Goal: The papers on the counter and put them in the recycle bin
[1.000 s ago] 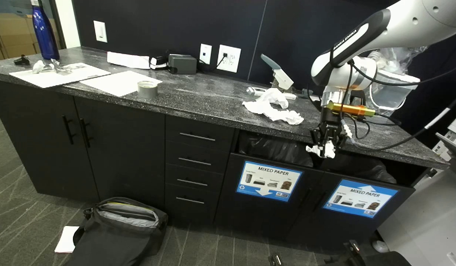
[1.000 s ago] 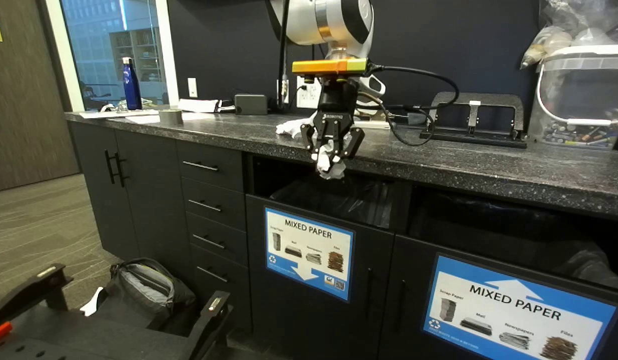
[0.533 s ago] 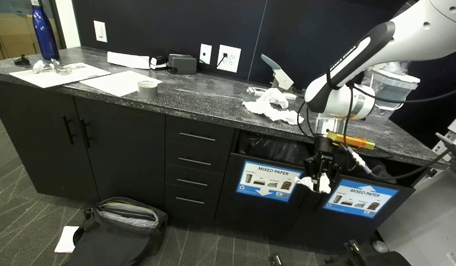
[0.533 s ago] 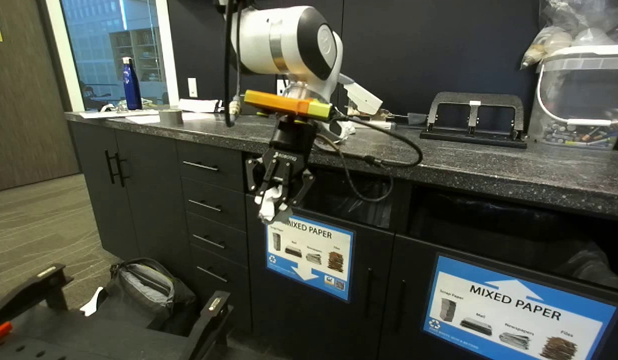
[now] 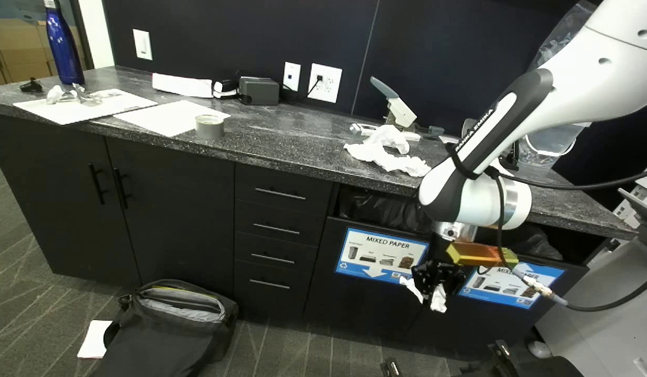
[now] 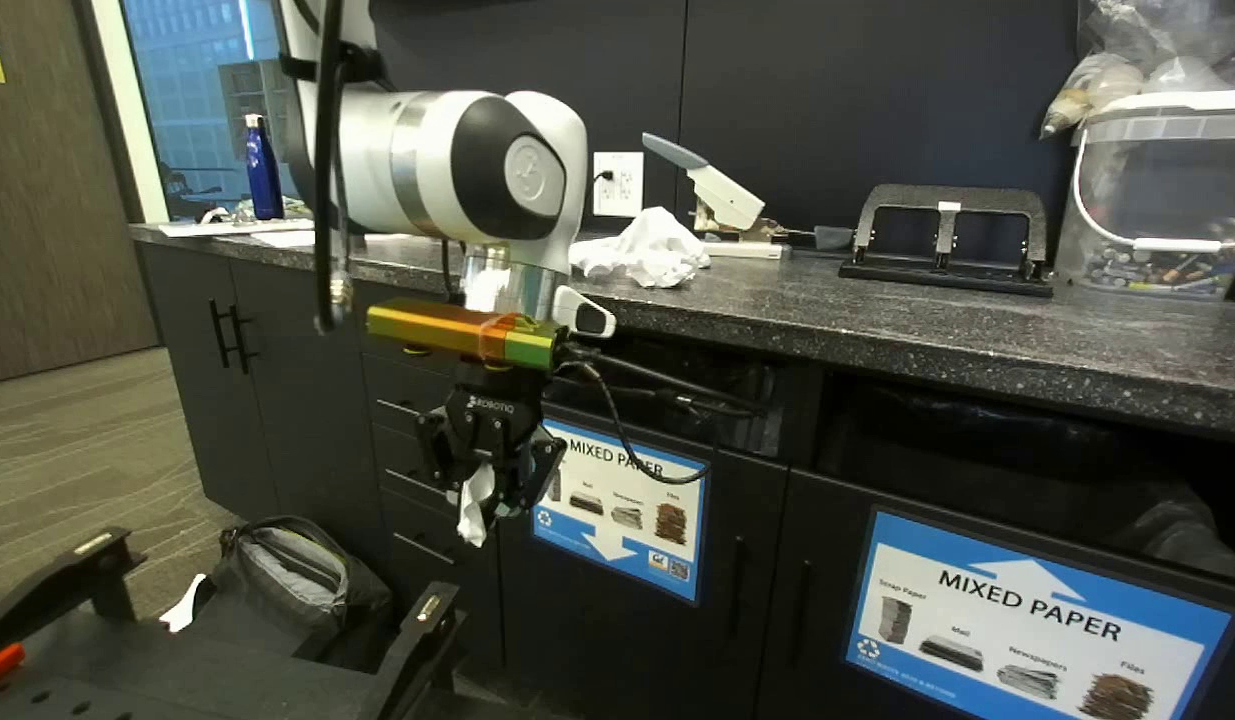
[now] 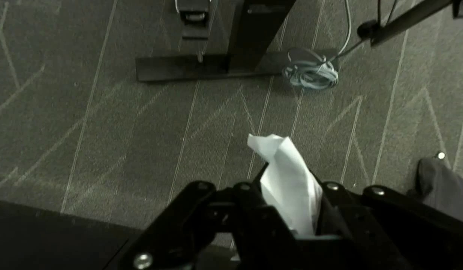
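My gripper (image 5: 427, 299) is shut on a crumpled white paper (image 5: 438, 300). It hangs in front of the cabinet doors, below the bin openings, in both exterior views. In the wrist view the held paper (image 7: 285, 176) sticks out between the dark fingers above the carpet. More crumpled papers (image 5: 381, 151) lie on the dark speckled counter (image 5: 297, 139) above the bin; they also show in an exterior view (image 6: 649, 250). Small crumpled scraps (image 5: 55, 95) lie at the counter's far left. The recycle bin opening (image 5: 378, 207) has a dark liner and a "MIXED PAPER" sign.
A second bin opening (image 6: 1007, 450) is beside it. A stapler (image 6: 722, 195), hole punch (image 6: 945, 235) and clear bucket (image 6: 1162, 190) stand on the counter. Flat sheets (image 5: 166, 116), a tape roll (image 5: 209, 126) and a blue bottle (image 5: 64, 47) are farther left. A bag (image 5: 171, 330) lies on the floor.
My gripper has moved down and outward from the counter's edge, with the paper still held. It has gone from beside the bin openings to in front of the doors below. The counter papers have not moved.
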